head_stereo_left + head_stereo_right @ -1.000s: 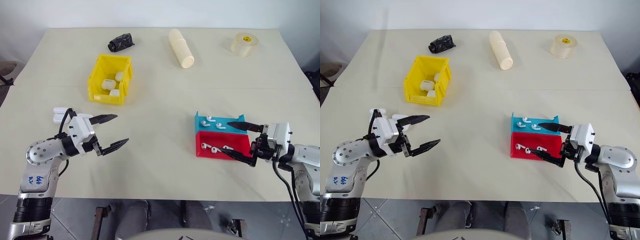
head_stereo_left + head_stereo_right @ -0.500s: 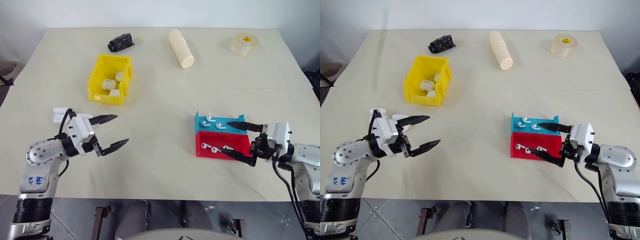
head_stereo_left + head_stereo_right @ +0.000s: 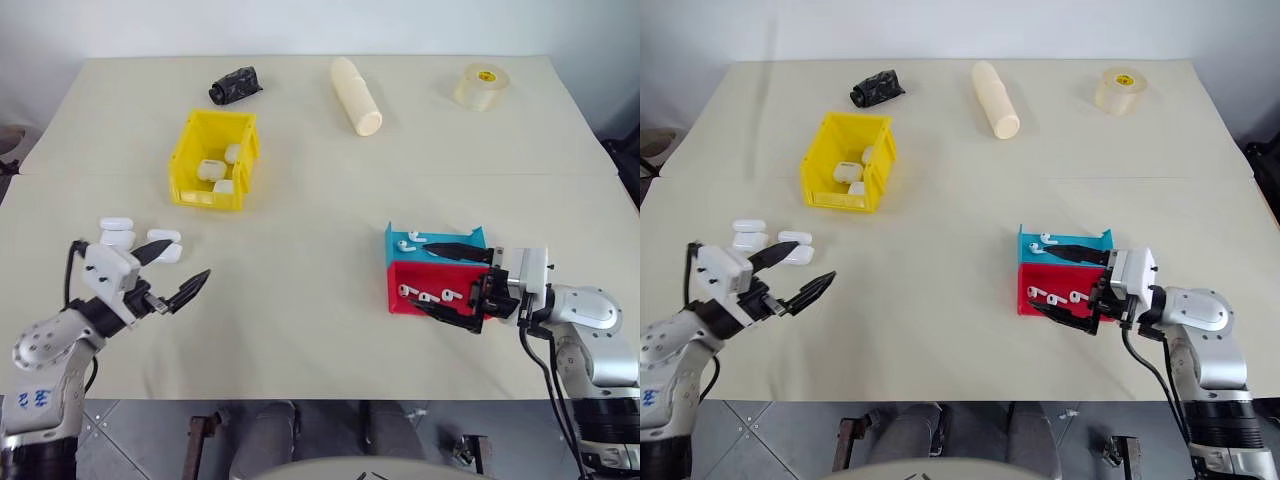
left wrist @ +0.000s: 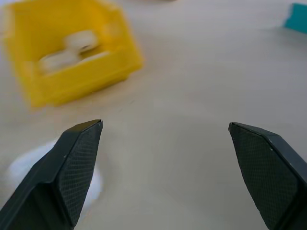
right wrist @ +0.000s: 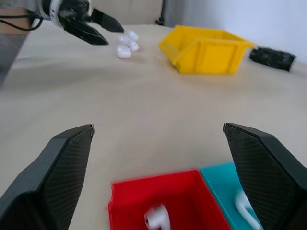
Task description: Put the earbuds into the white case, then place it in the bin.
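Observation:
The earbuds lie in two small trays at the right: some in the blue tray (image 3: 470, 240), among them an earbud (image 3: 413, 241), and others in the red tray (image 3: 400, 285), such as an earbud (image 5: 157, 219). My right gripper (image 3: 422, 278) is open, level, one finger over each tray. A cluster of white cases (image 3: 117, 238) lies on the table at the left. My left gripper (image 3: 188, 258) is open and empty just beside them, on their near right. The yellow bin (image 3: 190, 150) stands beyond, with more white cases (image 3: 212, 170) inside.
A black crumpled object (image 3: 235, 84), a cream cylinder (image 3: 356, 95) and a roll of tape (image 3: 479, 86) lie along the table's far side. The table's near edge runs just below both arms.
My left gripper has pulled back to the left and down toward the near edge, uncovering the cases. The right gripper has slid left over the trays. The camera shifted slightly.

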